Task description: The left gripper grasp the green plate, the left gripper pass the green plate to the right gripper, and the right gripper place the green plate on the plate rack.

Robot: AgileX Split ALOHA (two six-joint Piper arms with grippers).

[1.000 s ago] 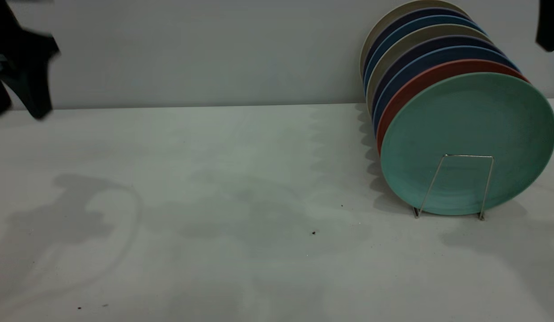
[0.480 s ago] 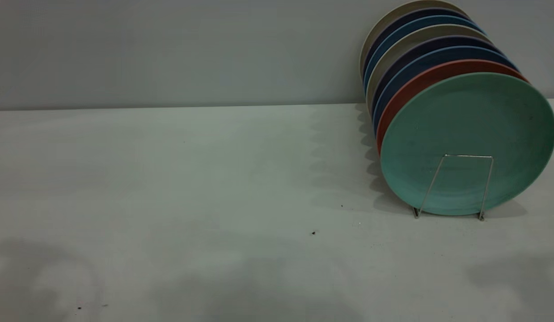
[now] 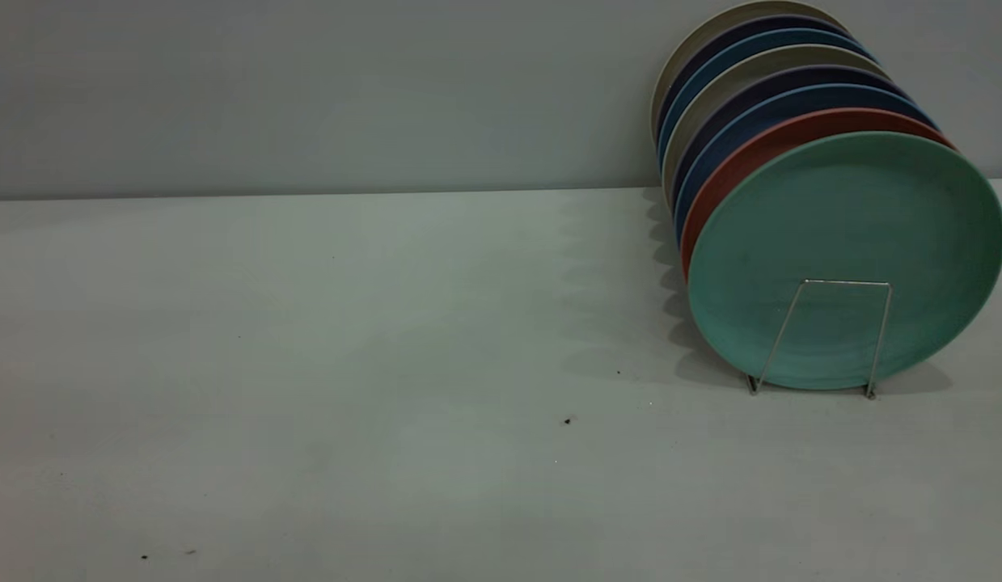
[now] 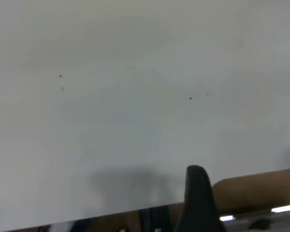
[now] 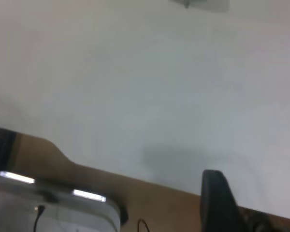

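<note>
The green plate [image 3: 845, 260] stands upright in the front slot of the rack [image 3: 826, 335], leaning back against the red plate [image 3: 739, 166] just behind it, with the blue-rimmed and cream plates [image 3: 735, 77] rowed farther back. The rack's front wire loop crosses the plate's lower face. Judged from this, the placing step looks done — nothing of the task seems left but for the arms to sit clear.

Neither gripper appears in the exterior view. The left gripper [image 4: 199, 200] shows in its own wrist view as one dark finger [image 4: 198, 193] above the table [image 3: 347, 364] edge, well away from the rack; it holds nothing that can be seen, but whether it is spread or closed I cannot tell. The right gripper [image 5: 261, 203] shows one finger [image 5: 217, 200] and a sliver of another with a clear gap between — spread, empty, touching nothing, also near the table edge and apart from the rack.

No further move seems called for.
</note>
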